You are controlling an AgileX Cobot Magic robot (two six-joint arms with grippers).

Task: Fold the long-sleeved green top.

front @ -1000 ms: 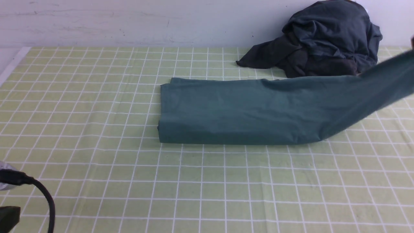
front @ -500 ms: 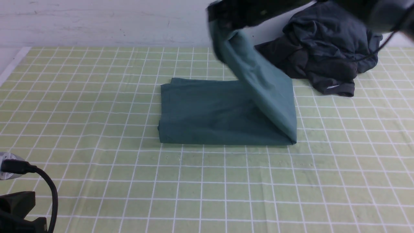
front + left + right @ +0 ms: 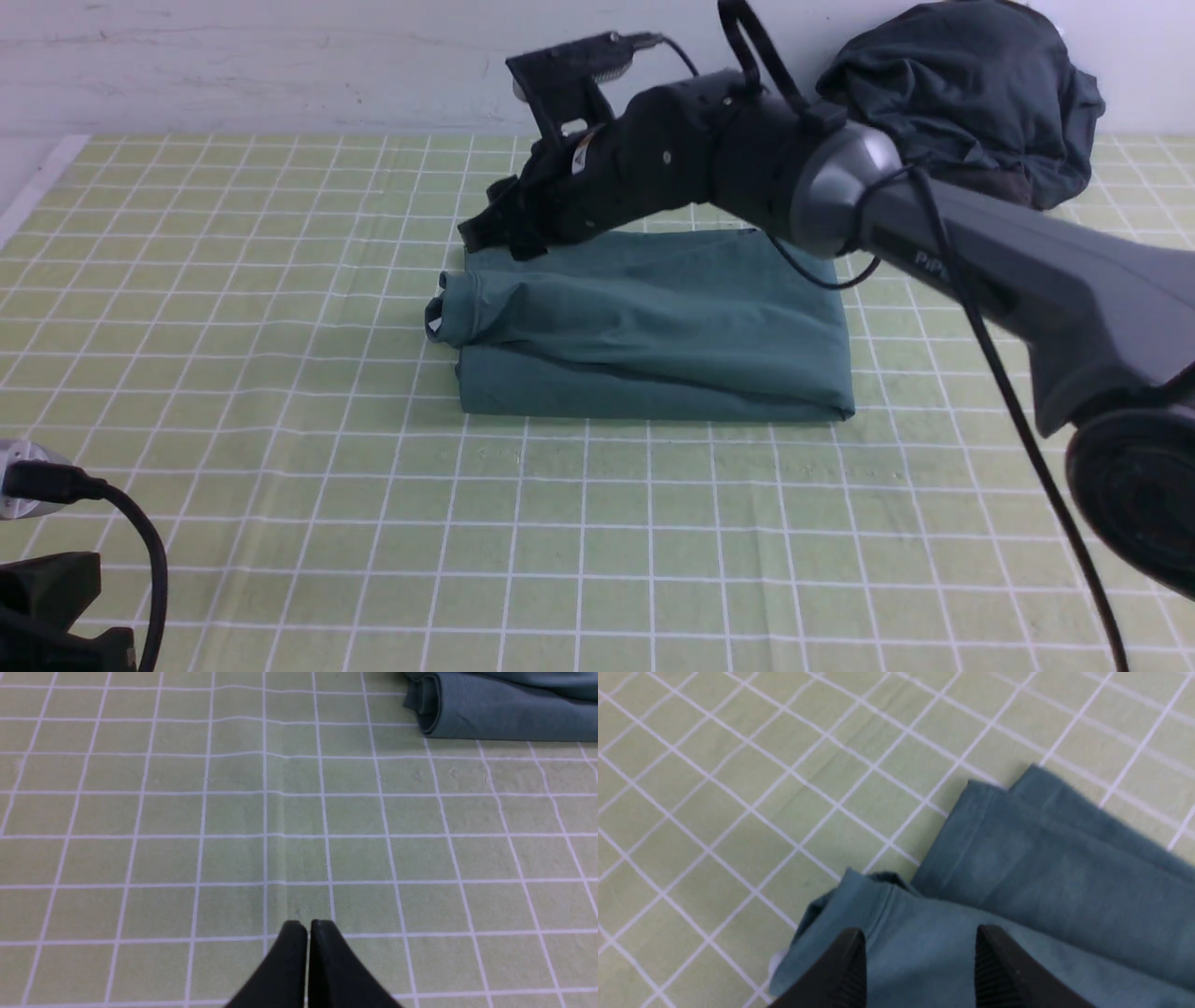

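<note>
Green long-sleeved top (image 3: 653, 373): lies in the middle of the front view, folded into a flat rectangle with its long side running left to right across the frame. It rests on the checked cloth (image 3: 280, 467).
Top layer: the garment's other half is draped lengthwise over the lower half. Its smooth hem (image 3: 448, 317) is bunched at the left end and hangs slightly past the edge of the layers below. A small white patch shows at the hem's rim; what it is cannot be told.
Right arm (image 3: 980, 261): enters from the right edge of the front view and stretches over the far side of the top towards centre left.
Right gripper (image 3: 485, 231): sits above the top's far left corner. In the right wrist view the two black ribbed fingers (image 3: 852, 961) stand spread apart over the teal fabric near the hem, with nothing pinched between them.
Left gripper (image 3: 308, 926): fingers pressed together, holding nothing, above bare cloth and well apart from the top's nearest corner.
Black cable (image 3: 140, 560): curves down in the lower left corner of the front view.
Dark grey garment (image 3: 962, 93): a crumpled heap in the upper right of the front view, against the white wall (image 3: 280, 65), behind the arm.
Cloth: pale green with a white grid, creased in places.
</note>
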